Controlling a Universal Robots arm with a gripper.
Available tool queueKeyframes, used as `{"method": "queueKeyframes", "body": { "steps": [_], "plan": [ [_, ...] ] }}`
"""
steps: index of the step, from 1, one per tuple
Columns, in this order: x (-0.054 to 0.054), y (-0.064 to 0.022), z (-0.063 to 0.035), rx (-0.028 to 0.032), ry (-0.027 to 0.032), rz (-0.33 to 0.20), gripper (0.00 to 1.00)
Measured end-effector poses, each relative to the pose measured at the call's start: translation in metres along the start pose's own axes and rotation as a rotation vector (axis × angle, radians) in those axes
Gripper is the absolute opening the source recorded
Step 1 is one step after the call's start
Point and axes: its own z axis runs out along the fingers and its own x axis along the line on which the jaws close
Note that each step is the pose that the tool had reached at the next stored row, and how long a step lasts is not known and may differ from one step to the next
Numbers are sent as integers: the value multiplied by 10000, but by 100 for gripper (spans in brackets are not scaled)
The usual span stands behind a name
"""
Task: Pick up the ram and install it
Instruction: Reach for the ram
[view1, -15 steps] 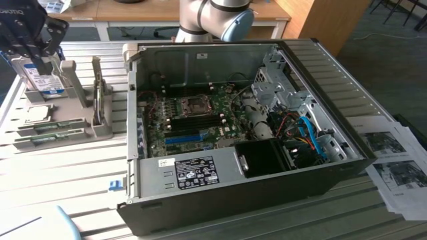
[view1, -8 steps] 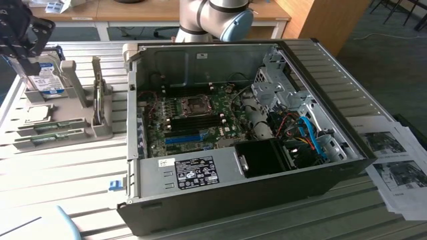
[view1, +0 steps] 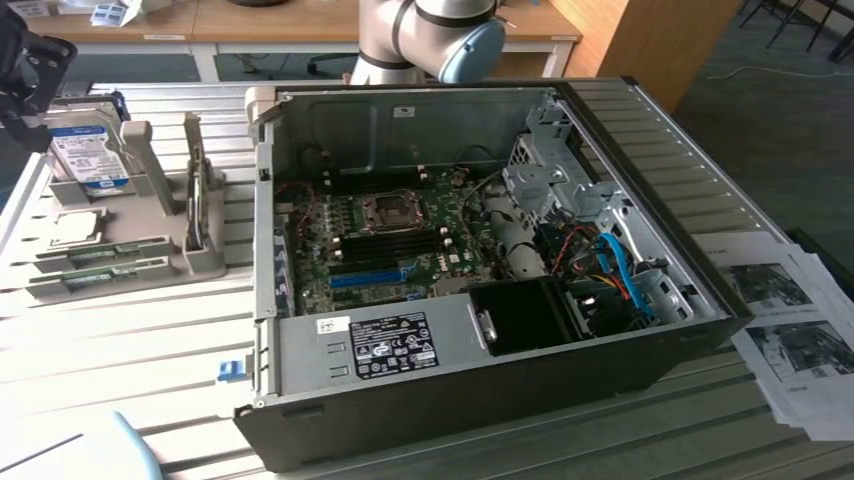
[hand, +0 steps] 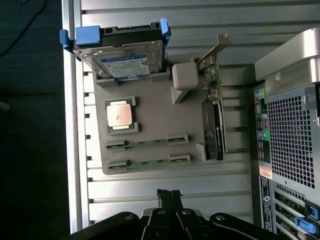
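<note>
Two ram sticks, thin green boards, lie side by side in the slots of a grey holder (hand: 150, 100); one stick (hand: 147, 143) is nearer the CPU, the other (hand: 147, 162) nearer the holder's edge. In the exterior view they lie at the holder's front (view1: 100, 250) (view1: 100, 272). My gripper (hand: 169, 194) hangs above the table just off the holder's ram side, its dark fingers shut together with nothing between them. The arm's dark wrist head (view1: 27, 75) shows high over the holder at the exterior view's left edge. The motherboard's dark memory slots (view1: 387, 243) lie inside the open case.
The holder also carries a silver hard drive (hand: 120, 55) with blue clips, a CPU (hand: 120, 115) and an upright expansion card (hand: 212, 125). The open computer case (view1: 534, 400) stands at the exterior view's right of the holder, its perforated back (hand: 290, 140) close by. Printed sheets (view1: 787, 330) lie beyond.
</note>
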Motion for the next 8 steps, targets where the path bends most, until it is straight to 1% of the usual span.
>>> {"method": "queueKeyframes", "body": {
  "steps": [3,8],
  "plan": [
    [52,-4,1,-1,0,-1,9],
    [57,-4,0,0,0,-1,9]
  ]
}}
